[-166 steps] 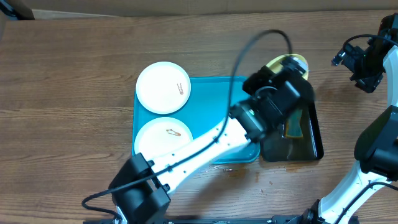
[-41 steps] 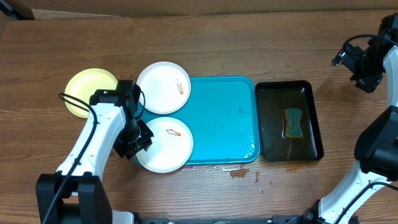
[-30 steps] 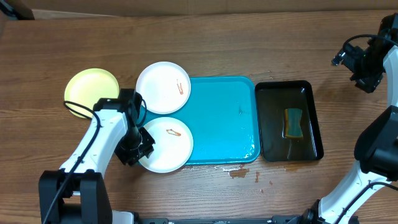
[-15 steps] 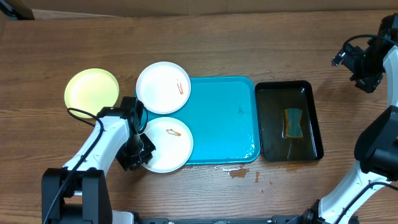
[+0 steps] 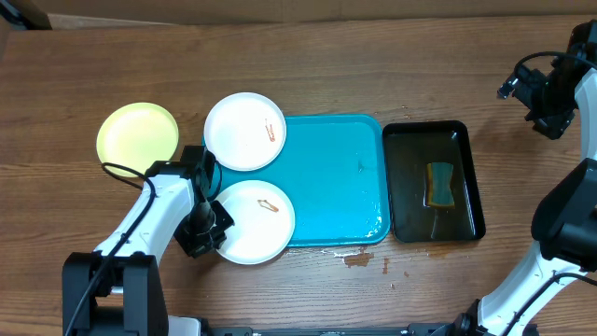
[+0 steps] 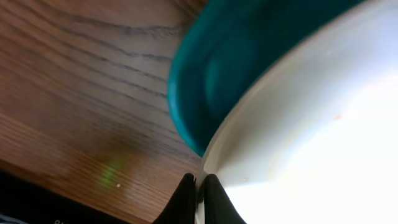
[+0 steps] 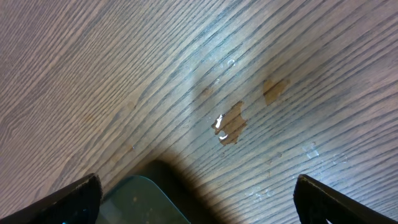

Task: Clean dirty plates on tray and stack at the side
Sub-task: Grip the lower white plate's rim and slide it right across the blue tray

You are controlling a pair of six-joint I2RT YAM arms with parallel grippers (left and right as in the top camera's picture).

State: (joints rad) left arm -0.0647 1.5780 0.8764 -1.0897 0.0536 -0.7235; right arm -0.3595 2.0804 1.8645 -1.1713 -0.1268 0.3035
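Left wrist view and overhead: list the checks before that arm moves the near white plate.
1. Left jaws shut on near round white plate rim: ok.
2. Plate clean: not ok, orange-red smear on it.
3. Plate fully on turquoise rectangular plastic tray: not ok, overhangs its near edge.
4. Right jaws open, empty: ok.
5. Green sponge lying free in narrow black tray: ok.
6. Grip depth: cannot tell.

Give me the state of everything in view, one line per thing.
yellow-green plate: off the tray, no smear visible
upper white plate: smeared, overhanging the tray's corner
lower white plate: smeared, rim pinched
tray: mostly bare
black tray: holds dark liquid
sponge: lying in the black tray
left gripper: fingers shut on the lower white plate
right gripper: fingers open, empty
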